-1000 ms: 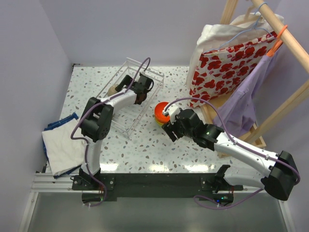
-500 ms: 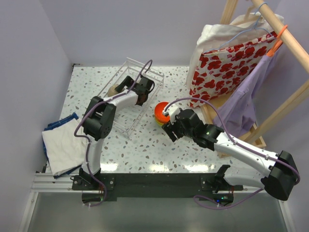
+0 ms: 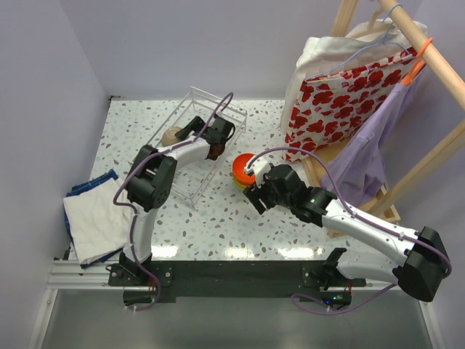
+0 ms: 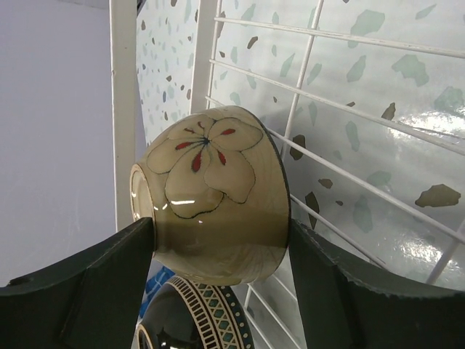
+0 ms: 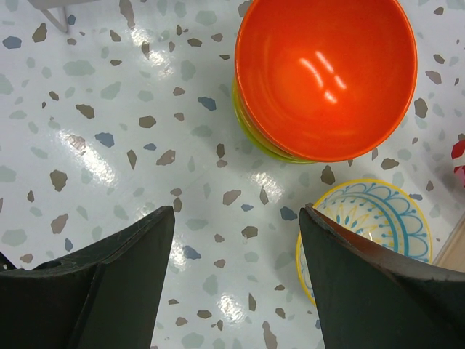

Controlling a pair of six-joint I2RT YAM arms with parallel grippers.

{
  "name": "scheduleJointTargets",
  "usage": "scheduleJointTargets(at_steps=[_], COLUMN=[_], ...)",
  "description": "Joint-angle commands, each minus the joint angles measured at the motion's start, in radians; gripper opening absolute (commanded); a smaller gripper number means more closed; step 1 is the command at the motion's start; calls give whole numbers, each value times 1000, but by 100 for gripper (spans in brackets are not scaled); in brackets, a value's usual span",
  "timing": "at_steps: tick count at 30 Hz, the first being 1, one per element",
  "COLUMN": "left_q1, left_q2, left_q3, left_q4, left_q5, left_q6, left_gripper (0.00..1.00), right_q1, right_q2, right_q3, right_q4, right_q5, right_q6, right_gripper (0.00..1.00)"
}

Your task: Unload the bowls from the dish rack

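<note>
Step in hand, judged a lift-out: left gripper (image 4: 221, 254) clamped a tan flowered bowl (image 4: 211, 182) between its jaws inside the dish rack (image 4: 312, 94), dark bowl (image 4: 196, 320) just beneath; right gripper (image 5: 236, 254) gaped empty, orange stack (image 5: 327, 73) ahead; next move needed a lift clear of the wires.

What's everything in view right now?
Dish rack: one, white wire, far left of table.
Flowered bowl: one, cream, inside rack, gripped.
Dark bowl: one, patterned rim, beside it.
Orange bowl: one, on table right of rack.
Green bowl: one, lime, nested beneath it.
Yellow bowl: one, blue pattern, beside those.
Cloths: two, white and blue, table's left edge.
Clothes rack: one, wooden, right, with floral bag, purple garment.
Left hand: shut on flowered bowl.
Right hand: open, empty, near orange bowl.
</note>
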State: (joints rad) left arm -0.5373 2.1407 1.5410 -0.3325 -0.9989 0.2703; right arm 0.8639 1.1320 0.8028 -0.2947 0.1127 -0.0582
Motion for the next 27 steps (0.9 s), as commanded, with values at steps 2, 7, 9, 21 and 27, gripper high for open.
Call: scheduleJointTargets(at_steps=[2,7,9,21,27], left_q1=[-3,-3,-3,2,17], left_q2=[-100,-137,-151,-245,-283], left_q3=[8,1,-2,63,99], left_q4=[58,72,78,-60,-131], left_q5=[-53,-57,-55,181,325], left_q6=[15,20,18,-187,-320], left_gripper=[67,65,63,44,40], right_q1=[1,1,1,3,1], right_q2=[-5,-11,-17,-37,-37], right_q3=[6,6,3,-31,-56], right_q4=[52,58,65,187,337], right_q5=[-15,-19,-25,-107,-151], right_q6=[21,21,21,38,44], right_gripper=[74,73,73,74,78])
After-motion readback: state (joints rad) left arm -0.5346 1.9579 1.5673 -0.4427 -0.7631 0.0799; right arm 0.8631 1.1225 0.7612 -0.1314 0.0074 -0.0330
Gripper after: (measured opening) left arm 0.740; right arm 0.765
